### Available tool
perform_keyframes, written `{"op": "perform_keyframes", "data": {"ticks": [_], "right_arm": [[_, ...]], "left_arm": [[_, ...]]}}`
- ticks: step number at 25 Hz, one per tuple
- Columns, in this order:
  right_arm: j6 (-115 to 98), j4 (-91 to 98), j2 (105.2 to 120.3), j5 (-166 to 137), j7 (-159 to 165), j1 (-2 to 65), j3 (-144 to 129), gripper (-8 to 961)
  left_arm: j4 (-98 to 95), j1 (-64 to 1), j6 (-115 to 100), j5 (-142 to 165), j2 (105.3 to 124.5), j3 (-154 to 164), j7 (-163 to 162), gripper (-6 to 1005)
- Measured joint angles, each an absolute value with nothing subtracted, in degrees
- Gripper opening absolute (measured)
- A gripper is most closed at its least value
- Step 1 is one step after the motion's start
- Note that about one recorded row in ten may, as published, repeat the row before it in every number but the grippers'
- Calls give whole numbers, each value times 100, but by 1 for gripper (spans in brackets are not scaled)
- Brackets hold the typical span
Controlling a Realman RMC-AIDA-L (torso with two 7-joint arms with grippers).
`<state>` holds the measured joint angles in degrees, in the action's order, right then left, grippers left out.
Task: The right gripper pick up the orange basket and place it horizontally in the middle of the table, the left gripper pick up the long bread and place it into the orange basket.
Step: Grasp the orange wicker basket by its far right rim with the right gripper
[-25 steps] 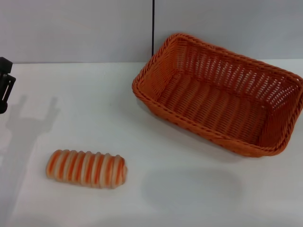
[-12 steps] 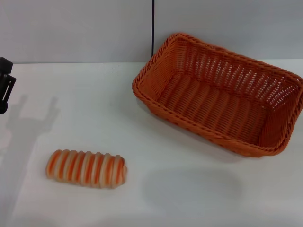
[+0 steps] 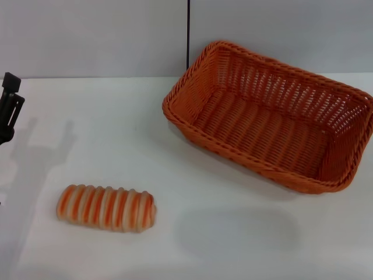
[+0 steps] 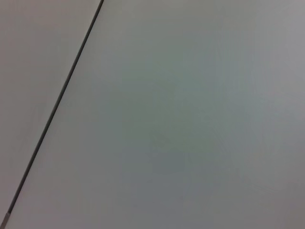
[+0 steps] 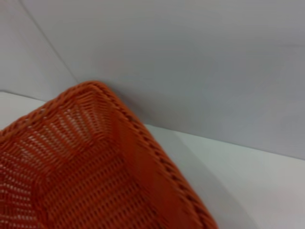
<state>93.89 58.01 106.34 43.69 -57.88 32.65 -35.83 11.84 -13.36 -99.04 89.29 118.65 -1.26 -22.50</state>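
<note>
Black left pincer (image 3: 8, 108), grip unreadable, has risen slightly; orange basket (image 3: 271, 116) unmoved.

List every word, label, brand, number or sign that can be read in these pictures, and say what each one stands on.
None: no readable text shows in any view.
Woven orange wicker basket: bare weave, no tag or label.
Small striped orange-and-cream toy loaf: stripes only, no print.
Plain white tabletop: unmarked.
Black two-finger left gripper at the table's left edge: no marking can be made out.
Grey wall with a dark vertical seam: no sign.
</note>
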Motion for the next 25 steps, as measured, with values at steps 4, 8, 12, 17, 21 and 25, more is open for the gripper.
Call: {"op": "perform_keyframes", "data": {"ticks": [4, 8, 12, 17, 21, 25], "right_arm": [[9385, 5785, 10739, 4374, -5903, 3282, -3595, 707], [9372, 5757, 10779, 4377, -5935, 3318, -3573, 709], [9283, 5684, 10792, 4355, -5943, 3327, -3566, 709], [9135, 5596, 10793, 4331, -5946, 3323, -3631, 710], [9128, 5575, 10812, 4331, -5947, 3326, -3638, 709], [9110, 5573, 10859, 4330, -5985, 3326, -3645, 706]], "left_arm": [[1187, -1329, -9907, 8929, 11865, -124, -2250, 858], [1187, -1327, -9918, 8930, 11865, -79, -2250, 858], [1211, -1327, -9944, 8929, 11865, -62, -2250, 858], [1258, -1327, -9964, 8929, 11865, -61, -2252, 858], [1265, -1327, -9974, 8929, 11865, -56, -2257, 857], [1266, -1327, -9985, 8929, 11865, -53, -2268, 857]]}}
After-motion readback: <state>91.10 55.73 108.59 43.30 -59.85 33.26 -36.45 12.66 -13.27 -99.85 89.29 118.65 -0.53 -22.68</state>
